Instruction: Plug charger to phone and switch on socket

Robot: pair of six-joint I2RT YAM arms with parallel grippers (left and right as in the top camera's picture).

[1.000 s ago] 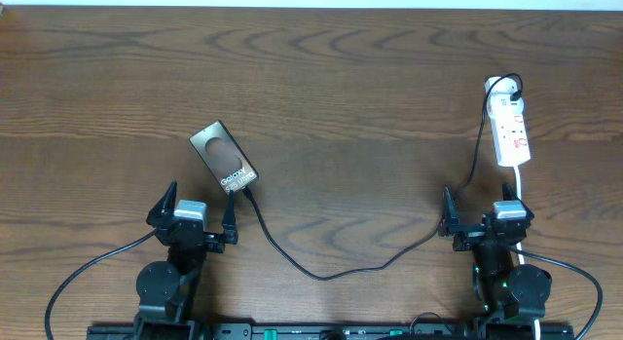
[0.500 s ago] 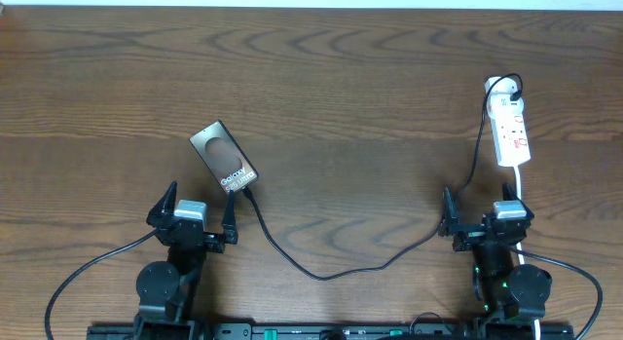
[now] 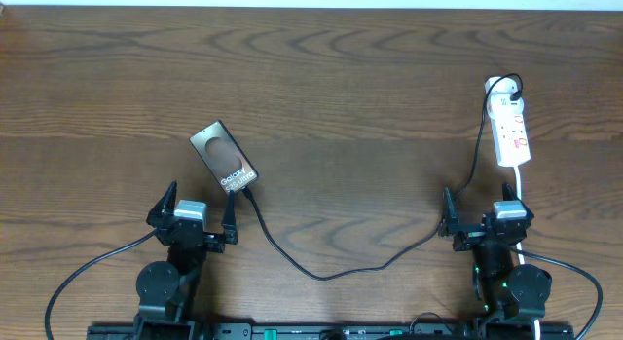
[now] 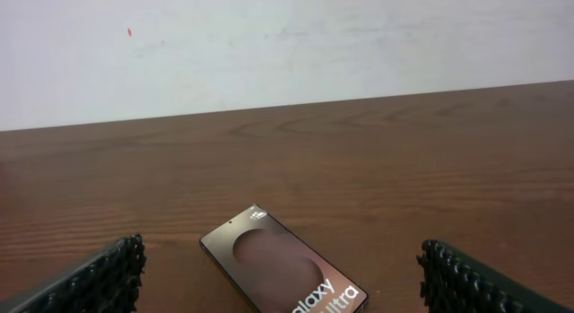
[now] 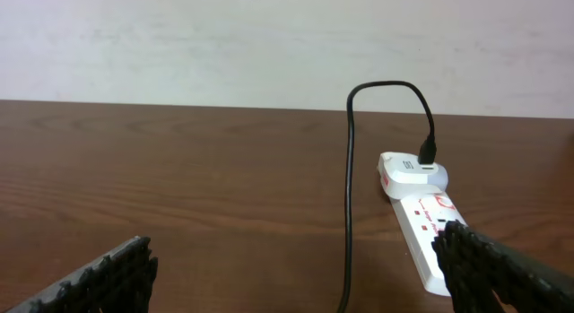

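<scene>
Phone (image 4: 280,270) lies cropped at the left wrist view's bottom.

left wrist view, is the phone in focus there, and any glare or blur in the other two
Left wrist: phone fairly sharp, its text readable but cut by the bottom edge. Right wrist: socket and charger crisp, wall evenly lit. Overhead: soft even light, no strong glare on the table.

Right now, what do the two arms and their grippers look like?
Both arms are black. The left gripper and right gripper each carry a silver block and two black fingers with studded pads. Black cables loop from both bases; green lights glow on the right arm.
</scene>
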